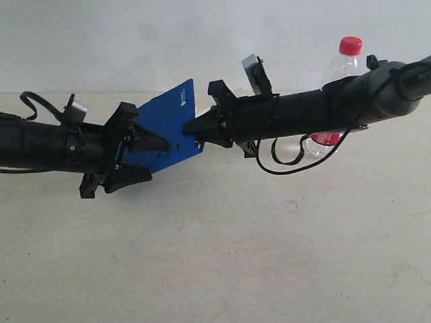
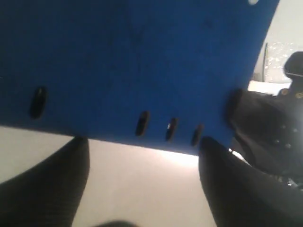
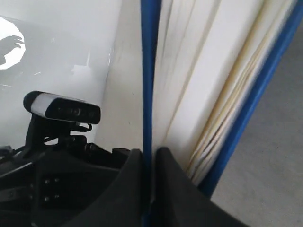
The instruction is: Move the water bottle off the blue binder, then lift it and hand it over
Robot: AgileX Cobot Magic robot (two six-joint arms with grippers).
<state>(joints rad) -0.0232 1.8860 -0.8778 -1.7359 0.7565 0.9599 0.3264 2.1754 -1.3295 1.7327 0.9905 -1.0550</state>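
While hovering over the tabletop [image 1: 222, 256], left gripper [image 1: 159, 159] with fingers spread wide, just beside the raised blue binder [image 1: 168, 114], right gripper [image 1: 192, 133] with fingers pinched tight on its cover, white pages [image 3: 199, 71] fanning, water bottle [image 1: 343, 64] upright farthest back, behind the right arm.

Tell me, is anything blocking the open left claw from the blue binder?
Nothing visible does. The open left gripper sits right at the edge of the blue binder; the right gripper pinches its cover.
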